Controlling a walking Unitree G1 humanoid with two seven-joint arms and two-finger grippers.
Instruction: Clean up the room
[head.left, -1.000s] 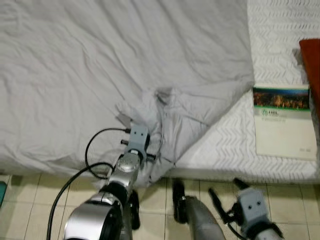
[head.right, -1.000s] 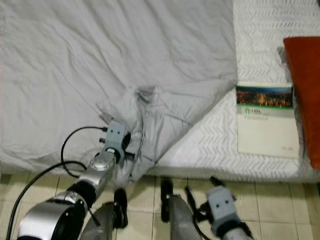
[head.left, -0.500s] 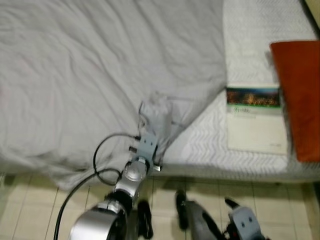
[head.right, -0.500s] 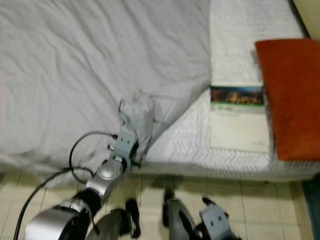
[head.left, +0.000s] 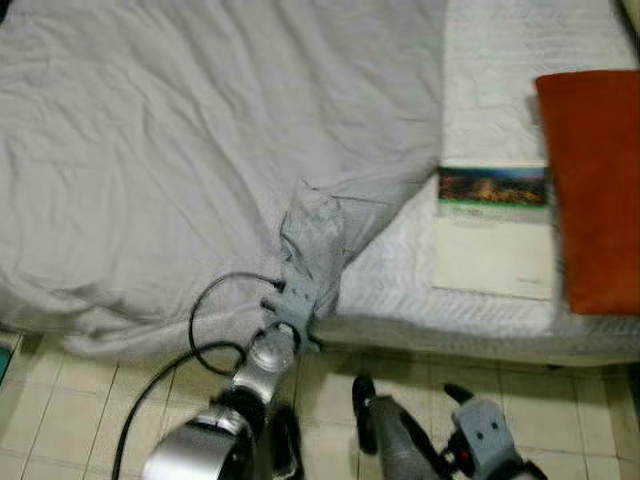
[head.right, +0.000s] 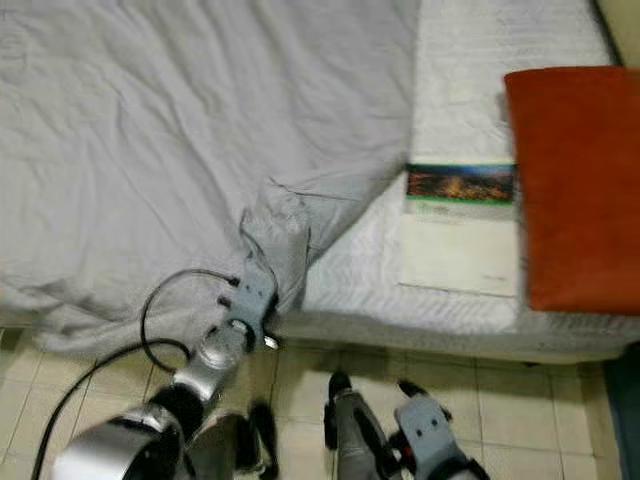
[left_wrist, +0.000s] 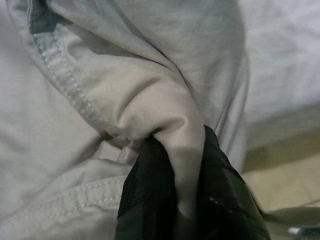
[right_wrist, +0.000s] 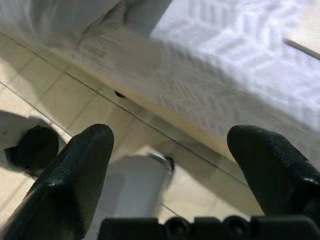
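Grey cotton, a hemmed fold of the sheet, is pinched tight between the black fingers of the left gripper, low and left of centre in the eye views; the bunch has been drawn further right along the mattress edge since a second ago, so the bed-making is under way. The right gripper hangs spread wide over the floor tiles. The booklet beside the orange cushion, right of frame, carries print too blurred to read.
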